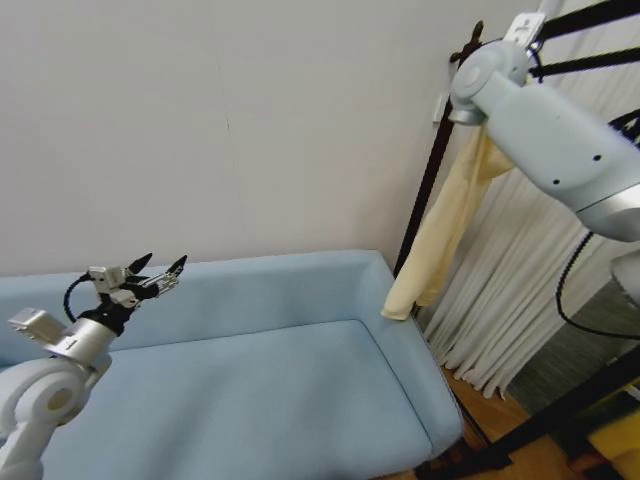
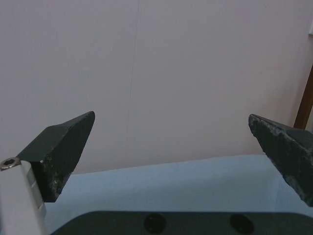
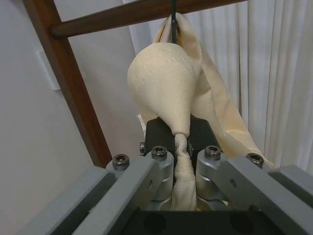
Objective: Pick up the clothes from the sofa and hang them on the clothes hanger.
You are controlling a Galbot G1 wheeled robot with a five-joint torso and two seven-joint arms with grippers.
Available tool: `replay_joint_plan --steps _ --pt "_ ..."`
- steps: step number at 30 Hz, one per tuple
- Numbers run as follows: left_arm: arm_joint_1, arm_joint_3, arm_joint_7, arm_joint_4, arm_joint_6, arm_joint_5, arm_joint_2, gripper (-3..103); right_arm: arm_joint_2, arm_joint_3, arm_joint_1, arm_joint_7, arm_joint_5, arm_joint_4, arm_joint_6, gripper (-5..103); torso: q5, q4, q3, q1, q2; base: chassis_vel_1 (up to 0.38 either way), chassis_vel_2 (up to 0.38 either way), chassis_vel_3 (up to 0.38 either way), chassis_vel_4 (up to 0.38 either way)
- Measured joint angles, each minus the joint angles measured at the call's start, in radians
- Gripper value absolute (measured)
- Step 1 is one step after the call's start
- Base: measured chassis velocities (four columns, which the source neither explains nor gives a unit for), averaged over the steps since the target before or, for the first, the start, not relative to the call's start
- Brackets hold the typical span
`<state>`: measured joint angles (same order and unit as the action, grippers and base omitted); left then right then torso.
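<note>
A cream garment (image 1: 446,222) hangs down from the dark wooden clothes rack (image 1: 428,175) at the right end of the light blue sofa (image 1: 260,400). My right arm reaches up to the rack's top bar. In the right wrist view my right gripper (image 3: 182,147) is shut on a bunched fold of the cream garment (image 3: 171,83), just under the wooden bar (image 3: 127,14), where a thin hook goes up. My left gripper (image 1: 158,272) hovers open over the sofa's left part, near the backrest. In the left wrist view its dark fingertips (image 2: 63,142) stand wide apart with nothing between them.
A plain white wall rises behind the sofa. White curtains (image 1: 510,290) hang right of the rack, with wooden floor (image 1: 500,415) below them. A black frame bar (image 1: 545,420) crosses the lower right corner. The sofa seat is bare.
</note>
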<state>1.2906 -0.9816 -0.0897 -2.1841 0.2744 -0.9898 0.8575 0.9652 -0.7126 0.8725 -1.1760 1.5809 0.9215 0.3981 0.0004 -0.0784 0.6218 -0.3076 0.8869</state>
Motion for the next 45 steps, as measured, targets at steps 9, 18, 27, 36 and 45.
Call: replay_joint_plan --steps 9,18,27,36,45 --pt "-0.007 0.018 0.001 0.003 0.001 0.006 0.001 100 0.018 0.022 -0.017 0.087 -0.062 -0.114 0.005 3 -0.0004 0.0007 0.000 0.000 0.000 0.000 0.000 0.000 0.000" --pt "-0.030 0.049 0.005 0.005 0.005 0.011 -0.002 100 0.004 0.024 -0.039 0.097 -0.064 -0.103 0.005 4 -0.0005 0.0005 0.000 0.000 0.000 0.000 0.000 0.000 0.000" --pt "-0.035 0.058 0.005 0.001 0.007 0.014 0.000 100 -0.013 0.027 -0.064 0.093 -0.063 -0.077 -0.002 3 -0.0005 0.0004 0.000 0.000 0.000 0.000 0.000 0.000 0.000" --pt "-0.036 0.065 -0.012 -0.001 0.007 0.019 0.002 100 -0.038 0.021 -0.068 0.093 -0.088 -0.033 0.023 27 -0.0003 0.0003 0.000 0.000 0.000 0.000 0.000 0.000 0.000" --pt "-0.042 0.083 -0.021 -0.001 0.006 0.028 0.004 100 -0.072 0.018 -0.083 0.051 -0.087 0.070 0.029 54 -0.0003 0.0005 0.000 0.000 0.000 0.000 0.000 0.000 0.000"
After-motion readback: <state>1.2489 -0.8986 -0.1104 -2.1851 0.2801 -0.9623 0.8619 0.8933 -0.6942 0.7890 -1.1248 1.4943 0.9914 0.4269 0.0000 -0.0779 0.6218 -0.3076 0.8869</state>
